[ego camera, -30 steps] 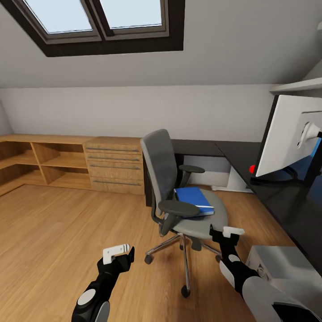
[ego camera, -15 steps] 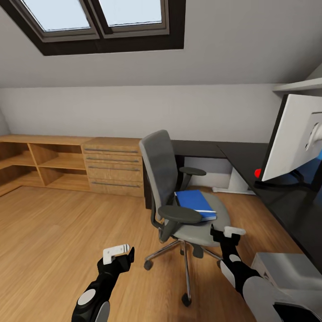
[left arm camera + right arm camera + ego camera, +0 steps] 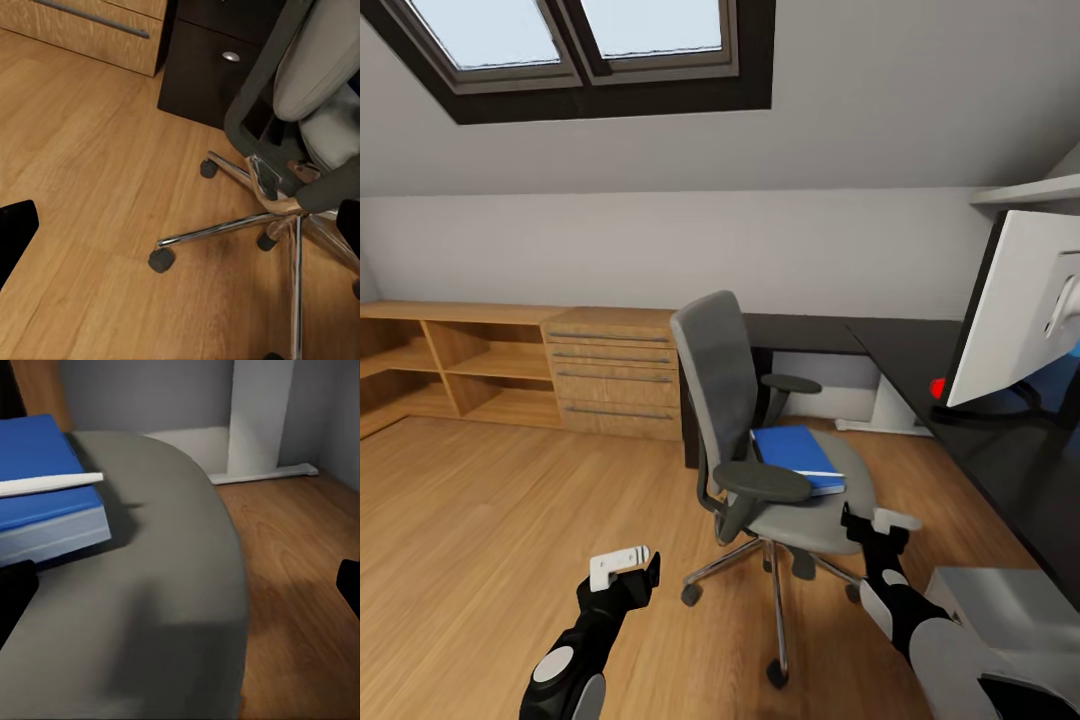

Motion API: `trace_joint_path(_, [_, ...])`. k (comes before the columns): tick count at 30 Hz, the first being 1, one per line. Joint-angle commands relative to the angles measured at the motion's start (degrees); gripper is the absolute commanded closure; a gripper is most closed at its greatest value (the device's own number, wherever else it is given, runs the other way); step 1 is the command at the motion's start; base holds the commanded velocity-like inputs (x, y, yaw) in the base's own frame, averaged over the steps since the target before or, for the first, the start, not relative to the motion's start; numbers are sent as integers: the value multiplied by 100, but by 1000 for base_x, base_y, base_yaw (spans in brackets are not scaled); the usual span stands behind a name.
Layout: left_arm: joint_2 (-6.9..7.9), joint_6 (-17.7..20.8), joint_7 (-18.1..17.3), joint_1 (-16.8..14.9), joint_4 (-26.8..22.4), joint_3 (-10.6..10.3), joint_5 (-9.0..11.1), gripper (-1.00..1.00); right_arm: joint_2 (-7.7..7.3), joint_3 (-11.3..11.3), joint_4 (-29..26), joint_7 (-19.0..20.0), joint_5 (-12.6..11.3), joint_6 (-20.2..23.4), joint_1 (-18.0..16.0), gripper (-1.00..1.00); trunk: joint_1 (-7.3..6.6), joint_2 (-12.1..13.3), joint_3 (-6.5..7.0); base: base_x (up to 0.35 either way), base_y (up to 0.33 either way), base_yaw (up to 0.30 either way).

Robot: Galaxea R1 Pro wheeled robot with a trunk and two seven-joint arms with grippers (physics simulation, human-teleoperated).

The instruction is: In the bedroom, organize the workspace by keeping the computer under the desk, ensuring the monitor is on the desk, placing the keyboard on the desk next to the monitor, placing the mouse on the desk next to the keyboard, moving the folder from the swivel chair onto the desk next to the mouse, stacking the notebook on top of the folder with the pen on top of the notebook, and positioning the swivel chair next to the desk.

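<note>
You had the grey padded swivel chair with black armrests and a chrome star base (image 3: 760,440) standing on the wooden floor (image 3: 480,520), in front of the glossy black desk (image 3: 920,360) and near it, turned partly toward you. The flat bright blue folder (image 3: 792,452) lay on its seat, and in the right wrist view a thin white pen (image 3: 49,484) rested across the top of that stack; the layer beneath the blue cover showed pale edges, but I could not tell there whether it was a separate book. The wide monitor with a pale grey back (image 3: 1015,310) stood on the desk at your right, and the top of the light grey computer case (image 3: 1000,605) showed on the floor beside the desk's edge.

Since half a second earlier your right gripper (image 3: 880,528) had eased slightly down and to the right, just off the front edge of the seat, with its fingers spread wide and nothing between them. Your left gripper (image 3: 622,570) had stayed where it was, low over the floor, well apart from the chair's casters; its fingers were also spread wide and empty. The chair, folder and monitor had not shifted.
</note>
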Motion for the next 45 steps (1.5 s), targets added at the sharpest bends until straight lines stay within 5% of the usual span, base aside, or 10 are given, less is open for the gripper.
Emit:
trace_joint_path(1, [4,18,49,-4,-8,-3,60,-100,-6,-10,5,-10,-16,-15,-5,-100,0,-3,-6,128,0,0])
trace_joint_path(14, [65,16,46,-4,-8,57,60,-100,-147,-38,-15,246,-556,442,-1,-100,0,-3,-6,120,0,0])
trace_joint_path(15, [65,16,44,-4,-10,62,60,-100,-177,-36,-16,309,-894,495,-3,-100,0,-3,-6,225,0,0])
trace_joint_path(19, [66,18,43,-4,-12,68,65,-100,-355,-33,-24,421,-1451,691,-3,-100,0,-3,-6,196,0,0])
trace_joint_path(22, [66,18,42,-4,-16,90,67,-100,-392,-37,-34,533,-1509,783,-5,-100,0,-3,-6,28,0,0])
trace_joint_path(27, [66,16,41,-4,-20,227,83,-100,-553,-54,-48,680,-1982,1080,-6,-100,0,-3,-6,9,0,0])
trace_joint_path(37, [66,16,41,-4,-55,270,102,-100,-643,-59,-51,695,-2244,1250,-4,-100,0,-3,-6,141,0,0])
trace_joint_path(45, [128,18,41,-3,-187,283,447,-100,-815,-59,-102,948,-2793,1700,-6,-100,0,-3,-6,6,0,0])
